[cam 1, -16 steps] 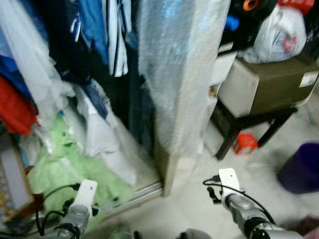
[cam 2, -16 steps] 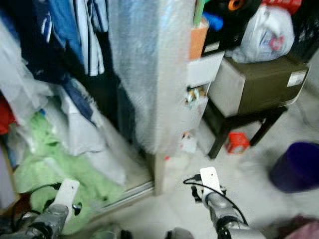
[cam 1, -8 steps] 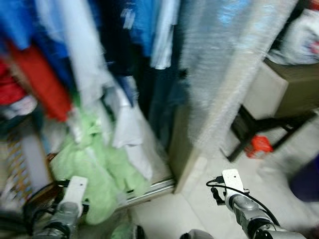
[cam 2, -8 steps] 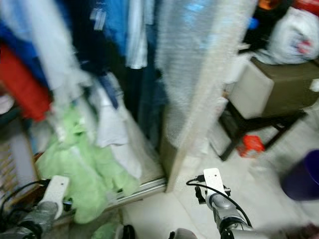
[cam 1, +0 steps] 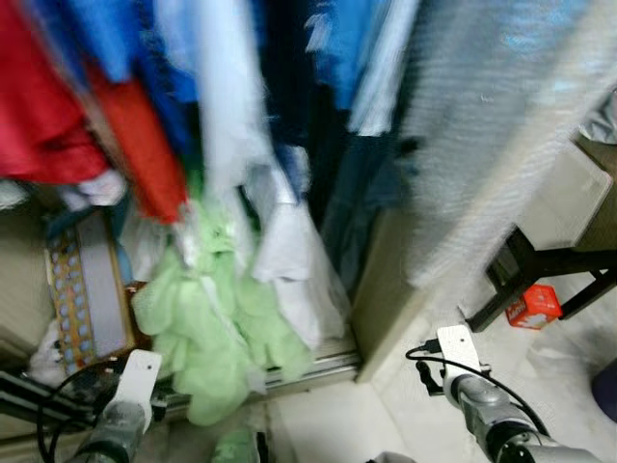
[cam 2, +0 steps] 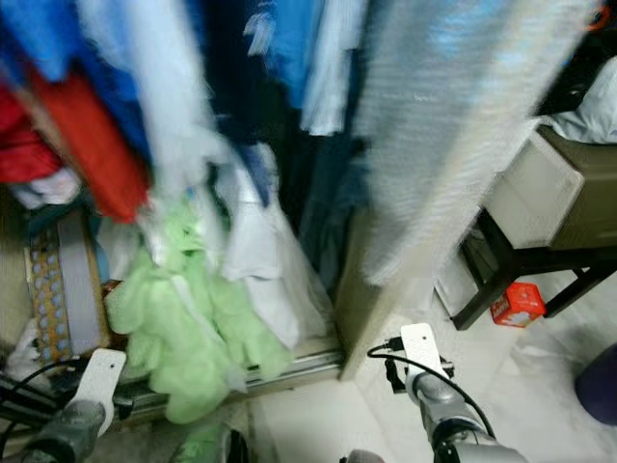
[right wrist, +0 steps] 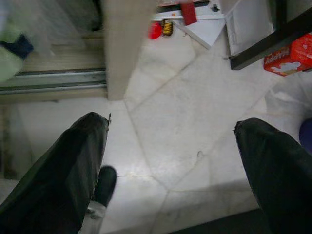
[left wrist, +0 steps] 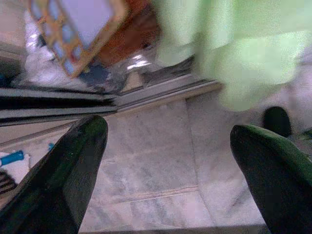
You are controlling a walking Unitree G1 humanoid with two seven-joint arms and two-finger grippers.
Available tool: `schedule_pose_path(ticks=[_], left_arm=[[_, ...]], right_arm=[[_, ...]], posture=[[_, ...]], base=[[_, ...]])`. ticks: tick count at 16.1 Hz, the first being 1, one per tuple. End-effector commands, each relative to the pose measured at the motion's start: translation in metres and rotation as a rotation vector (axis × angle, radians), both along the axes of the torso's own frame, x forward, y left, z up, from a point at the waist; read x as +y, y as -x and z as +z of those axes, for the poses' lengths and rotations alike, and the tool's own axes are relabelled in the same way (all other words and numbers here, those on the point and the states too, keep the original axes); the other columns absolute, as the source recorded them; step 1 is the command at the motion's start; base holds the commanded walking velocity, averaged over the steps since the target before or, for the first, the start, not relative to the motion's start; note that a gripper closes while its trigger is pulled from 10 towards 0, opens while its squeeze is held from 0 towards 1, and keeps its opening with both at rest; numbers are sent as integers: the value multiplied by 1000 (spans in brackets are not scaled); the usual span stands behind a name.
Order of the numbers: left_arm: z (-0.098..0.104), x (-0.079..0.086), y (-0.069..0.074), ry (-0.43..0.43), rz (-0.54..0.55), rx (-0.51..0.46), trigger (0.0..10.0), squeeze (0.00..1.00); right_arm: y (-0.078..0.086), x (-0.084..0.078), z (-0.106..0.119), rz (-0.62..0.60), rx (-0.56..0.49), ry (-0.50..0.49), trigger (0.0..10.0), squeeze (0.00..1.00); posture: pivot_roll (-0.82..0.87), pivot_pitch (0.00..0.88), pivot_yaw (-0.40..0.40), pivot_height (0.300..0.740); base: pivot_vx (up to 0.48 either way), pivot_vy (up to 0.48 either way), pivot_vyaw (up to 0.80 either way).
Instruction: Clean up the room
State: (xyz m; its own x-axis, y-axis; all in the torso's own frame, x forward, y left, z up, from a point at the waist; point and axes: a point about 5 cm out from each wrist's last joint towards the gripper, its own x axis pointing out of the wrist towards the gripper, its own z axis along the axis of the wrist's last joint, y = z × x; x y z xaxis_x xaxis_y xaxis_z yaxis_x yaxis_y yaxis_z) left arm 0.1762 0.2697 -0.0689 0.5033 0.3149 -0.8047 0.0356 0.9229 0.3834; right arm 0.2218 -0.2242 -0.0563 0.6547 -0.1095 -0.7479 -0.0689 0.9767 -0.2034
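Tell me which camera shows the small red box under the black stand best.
Right wrist view: the red box looks sharp, white print visible, beside the black stand's leg. Both eye views show it smaller and motion-blurred.

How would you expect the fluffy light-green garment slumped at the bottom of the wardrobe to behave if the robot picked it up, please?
The fluffy light-green garment would probably be floppy: it lies in soft folds and spills over the metal sliding-door track. It looks light for its bulk, though plush fabric may sag and trail. It seems tucked among the hanging white garment, so it might drag that along.
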Motion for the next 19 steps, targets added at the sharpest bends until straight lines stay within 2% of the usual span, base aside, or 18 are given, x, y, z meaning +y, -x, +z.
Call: schedule_pose_path(ticks=[1, 3, 6, 12, 16, 19], left_arm=[[1, 1, -1, 2, -3, -3, 10000, 0], [0, 2, 1, -7, -12, 0, 10000, 0], [3, 8, 1, -61, 2, -16, 10000, 0], [10, 18, -4, -104, 68, -72, 10000, 0], [14, 22, -8, -90, 100, -101, 10000, 0], [13, 19, -10, -69, 116, -109, 10000, 0]], right_arm=[[1, -3, 0, 0, 3, 11, 10000, 0], [1, -3, 0, 0, 2, 11, 10000, 0], [0, -2, 0, -6, -1, 1, 10000, 0], [-1, -2, 1, 13, -4, 13, 10000, 0], [-2, -1, 2, 22, -5, 16, 10000, 0], [-2, -2, 2, 23, -6, 20, 10000, 0]], posture=[[-15, 0, -4, 740], [-17, 0, -2, 740], [-18, 0, -1, 740], [-16, 0, -2, 740], [-17, 0, -2, 740], [-22, 0, -5, 740]], base=[[0, 480, 0], [0, 448, 0], [0, 0, 0], [0, 0, 0], [0, 0, 794], [0, 0, 800]])
